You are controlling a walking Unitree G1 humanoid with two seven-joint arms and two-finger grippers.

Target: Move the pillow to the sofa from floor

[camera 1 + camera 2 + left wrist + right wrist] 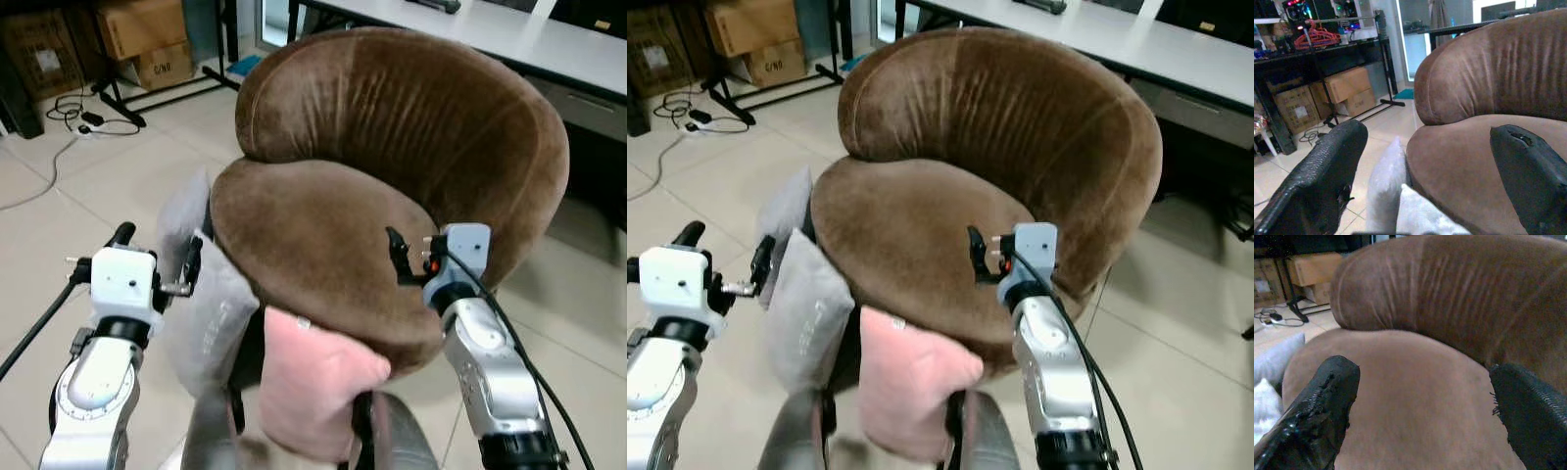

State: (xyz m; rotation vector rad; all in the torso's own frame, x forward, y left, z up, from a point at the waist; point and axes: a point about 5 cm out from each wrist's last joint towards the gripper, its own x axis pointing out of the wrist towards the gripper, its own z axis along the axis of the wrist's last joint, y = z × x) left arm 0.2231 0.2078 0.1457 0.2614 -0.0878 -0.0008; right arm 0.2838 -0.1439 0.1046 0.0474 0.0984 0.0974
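1. Left eye view: the left gripper (157, 259) is held up at about 8 o'clock in the picture, beside the sofa's left edge. Its black fingers are spread wide with nothing between them. The right gripper (397, 257) is at about 4 o'clock, over the front right part of the seat, on a bent silver arm.
2. A pink pillow (318, 377) is at 6 o'clock, leaning on the front edge of the brown sofa (392, 147). It sits low, not up on the seat. Two grey pillows (201, 294) lean on the sofa's left side, just beside the left gripper.
3. Right eye view: the floor (1176, 323) is pale tile. A white desk (1136, 39) stands behind the sofa at 1 o'clock. Cardboard boxes (749, 34) and cables (676, 113) are at 11 o'clock.
4. Left wrist view: the left gripper's two fingers (1317, 181) stand far apart and hold nothing. Between them are the sofa seat and the tops of the grey pillows. Behind is a dark rack with red hangers (1315, 36) and boxes under it.
5. Right wrist view: the right gripper's fingers (1317, 411) are also wide apart and hold nothing. They point across the soft brown seat at the sofa's round back.
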